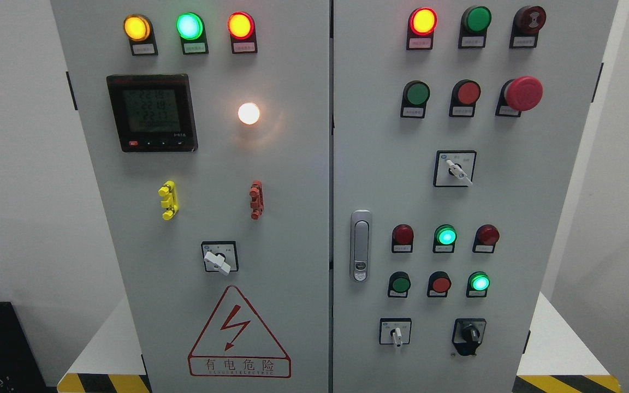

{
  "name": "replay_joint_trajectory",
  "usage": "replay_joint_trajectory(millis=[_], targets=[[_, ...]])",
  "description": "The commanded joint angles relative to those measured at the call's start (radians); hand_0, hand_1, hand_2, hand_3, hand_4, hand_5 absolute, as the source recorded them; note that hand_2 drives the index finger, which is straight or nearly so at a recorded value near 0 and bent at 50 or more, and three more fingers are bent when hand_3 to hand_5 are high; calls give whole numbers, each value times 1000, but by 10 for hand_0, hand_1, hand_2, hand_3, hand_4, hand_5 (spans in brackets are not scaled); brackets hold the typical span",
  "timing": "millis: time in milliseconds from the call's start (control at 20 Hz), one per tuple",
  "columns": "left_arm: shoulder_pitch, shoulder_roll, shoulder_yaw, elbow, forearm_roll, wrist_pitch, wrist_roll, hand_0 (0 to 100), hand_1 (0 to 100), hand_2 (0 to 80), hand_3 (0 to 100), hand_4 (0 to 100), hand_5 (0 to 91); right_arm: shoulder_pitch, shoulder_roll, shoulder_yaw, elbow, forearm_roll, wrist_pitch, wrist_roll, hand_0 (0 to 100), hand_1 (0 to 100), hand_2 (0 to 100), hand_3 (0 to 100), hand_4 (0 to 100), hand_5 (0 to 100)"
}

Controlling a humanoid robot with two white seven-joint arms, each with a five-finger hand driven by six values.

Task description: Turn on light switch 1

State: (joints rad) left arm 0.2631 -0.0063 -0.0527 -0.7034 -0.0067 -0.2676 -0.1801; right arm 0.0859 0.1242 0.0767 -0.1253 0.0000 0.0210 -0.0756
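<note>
Facing grey metal cabinet (pixel 292 218) with neither hand in view; small white rotary switch knob (pixel 217 262) likely stiff, best pinched across its lever and twisted.

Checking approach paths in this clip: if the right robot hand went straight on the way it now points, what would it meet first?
That cannot be judged here: neither robot hand shows in the head view, so no pointing direction is visible. The cabinet front fills most of the frame, with its selector switches, such as the white-handled one on the left door.
</note>
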Motion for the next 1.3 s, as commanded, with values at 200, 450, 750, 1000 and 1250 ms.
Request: replay_joint_trajectory(millis=[200,450,750,1000,1250], targets=[[-113,-40,-23,575,-15,243,-4,284,78,0,0,0,0,0,0,0,0,-25,0,0,0,0,0,0,0,0],[-127,-43,-19,568,-6,237,37,270,21,0,0,0,0,0,0,0,0,-25,0,0,0,0,0,0,0,0],[-136,-44,-15,568,-2,235,45,254,0,0,0,0,0,0,0,0,0,-25,-1,0,0,0,0,0,0,0],[-136,-44,-13,567,-2,234,42,247,0,0,0,0,0,0,0,0,0,-25,0,0,0,0,0,0,0,0],[-136,-43,-13,567,-2,232,42,245,0,0,0,0,0,0,0,0,0,-25,0,0,0,0,0,0,0,0]])
